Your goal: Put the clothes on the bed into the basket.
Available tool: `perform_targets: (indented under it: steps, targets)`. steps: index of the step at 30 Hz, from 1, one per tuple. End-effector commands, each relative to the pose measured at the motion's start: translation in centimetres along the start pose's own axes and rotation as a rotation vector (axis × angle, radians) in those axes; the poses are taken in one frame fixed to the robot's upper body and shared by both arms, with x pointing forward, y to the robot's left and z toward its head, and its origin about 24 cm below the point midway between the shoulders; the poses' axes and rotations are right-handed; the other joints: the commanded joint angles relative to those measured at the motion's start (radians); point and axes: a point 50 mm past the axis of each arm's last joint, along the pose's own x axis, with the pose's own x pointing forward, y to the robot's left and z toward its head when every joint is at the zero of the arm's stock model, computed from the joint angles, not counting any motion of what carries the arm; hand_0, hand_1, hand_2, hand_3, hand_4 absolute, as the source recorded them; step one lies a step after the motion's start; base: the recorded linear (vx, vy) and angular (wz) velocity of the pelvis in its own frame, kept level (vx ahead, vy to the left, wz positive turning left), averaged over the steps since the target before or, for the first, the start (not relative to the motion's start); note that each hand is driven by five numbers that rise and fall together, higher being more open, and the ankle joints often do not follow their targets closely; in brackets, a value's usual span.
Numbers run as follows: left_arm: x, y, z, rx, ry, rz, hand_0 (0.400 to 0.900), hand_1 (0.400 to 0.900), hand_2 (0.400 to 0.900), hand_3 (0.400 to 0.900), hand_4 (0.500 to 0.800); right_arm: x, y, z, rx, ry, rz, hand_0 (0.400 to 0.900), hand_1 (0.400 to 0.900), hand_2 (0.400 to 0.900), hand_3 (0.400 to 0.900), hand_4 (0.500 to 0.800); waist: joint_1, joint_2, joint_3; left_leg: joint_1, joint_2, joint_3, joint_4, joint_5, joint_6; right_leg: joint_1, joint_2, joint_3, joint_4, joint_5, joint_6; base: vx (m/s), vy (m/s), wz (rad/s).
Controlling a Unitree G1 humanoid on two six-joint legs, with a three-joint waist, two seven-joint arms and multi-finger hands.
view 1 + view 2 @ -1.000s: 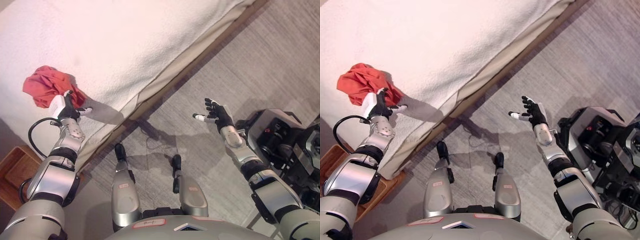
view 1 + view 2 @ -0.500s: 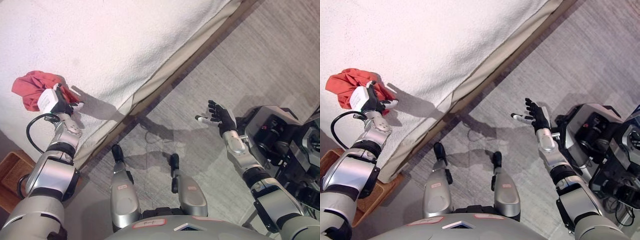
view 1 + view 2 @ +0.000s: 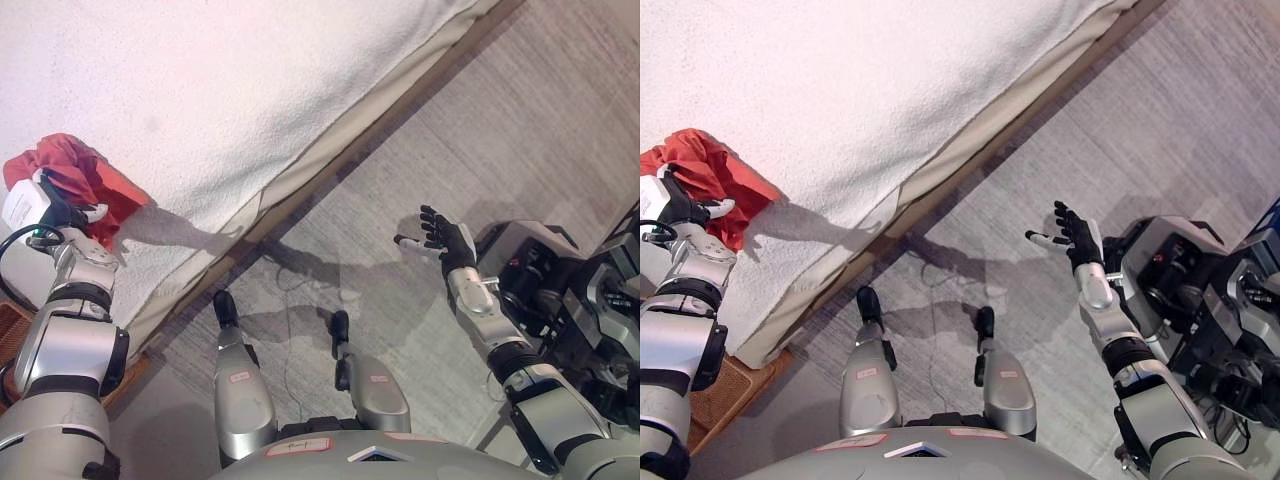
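- One red cloth lies bunched at the bed's near edge, the left hand open over it.
- Right hand hovers over the floor, fingers spread, holding nothing.

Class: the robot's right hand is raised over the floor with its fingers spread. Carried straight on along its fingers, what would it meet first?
Probably the bed's side edge. The right hand points across bare floor toward it, though depth is unclear.
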Motion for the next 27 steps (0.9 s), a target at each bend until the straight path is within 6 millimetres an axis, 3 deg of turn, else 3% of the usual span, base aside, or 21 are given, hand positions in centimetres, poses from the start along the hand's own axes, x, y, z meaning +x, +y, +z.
perform_targets:
  steps: [1, 8, 9, 10, 17, 27]
  targets:
    - [1.9, 4.6, 0.0, -0.042, 0.037, 0.174, 0.9, 0.9, 0.9, 0.9, 0.8, 0.2, -4.1, 3.4, 0.018, -0.178, -0.121, 0.9, 0.9, 0.9, 0.9, 0.8, 0.01, -0.005, -0.03, -0.105, 0.076, -0.122, 0.078, 0.006, -0.083, 0.006, -0.091, 0.015, 0.015, 0.122, 0.074, -0.03, -0.026, 0.08]
    - [1.9, 4.3, 0.8, -0.061, 0.015, 0.147, 0.9, 0.9, 0.9, 0.9, 0.8, -0.1, -4.9, 4.3, 0.017, -0.22, -0.142, 0.9, 0.9, 0.9, 0.9, 0.8, 0.002, -0.031, -0.026, -0.138, 0.078, -0.139, 0.079, 0.008, -0.082, -0.005, -0.086, 0.009, -0.002, 0.144, 0.074, -0.01, -0.003, 0.02]
    - [2.0, 4.6, 0.8, -0.062, 0.015, 0.148, 0.604, 0.604, 0.604, 0.604, 0.622, -0.2, -5.1, 4.7, 0.022, -0.243, -0.149, 0.9, 0.9, 0.9, 0.9, 0.8, -0.002, -0.041, -0.022, -0.146, 0.079, -0.142, 0.083, 0.006, -0.083, -0.009, -0.083, 0.01, -0.004, 0.149, 0.074, 0.0, 0.0, 0.0]
    - [2.0, 4.6, 0.8, -0.062, 0.015, 0.147, 0.4, 0.4, 0.4, 0.4, 0.5, -0.2, -5.1, 4.7, 0.022, -0.243, -0.15, 0.9, 0.9, 0.9, 0.9, 0.8, -0.002, -0.041, -0.023, -0.148, 0.079, -0.142, 0.083, 0.006, -0.083, -0.01, -0.083, 0.01, -0.004, 0.149, 0.074, -0.02, 0.004, -0.07]
    - [2.3, 5.2, 1.0, -0.075, 0.007, 0.16, 0.4, 0.4, 0.4, 0.4, 0.5, -0.7, -5.3, 4.1, 0.036, -0.239, -0.162, 0.9, 0.9, 0.9, 0.9, 0.8, -0.007, -0.062, -0.027, -0.163, 0.083, -0.144, 0.088, -0.001, -0.082, -0.017, -0.078, 0.008, -0.016, 0.175, 0.074, 0.0, -0.001, -0.01]
    - [1.9, 4.3, 1.4, -0.122, -0.014, 0.137, 0.4, 0.4, 0.4, 0.4, 0.5, -0.8, -5.1, 3.9, 0.016, -0.235, -0.158, 0.9, 0.9, 0.9, 0.9, 0.8, -0.001, -0.045, -0.033, -0.146, 0.084, -0.142, 0.094, -0.008, -0.081, -0.014, -0.075, 0.007, -0.014, 0.143, 0.074, 0.0, 0.008, -0.03]
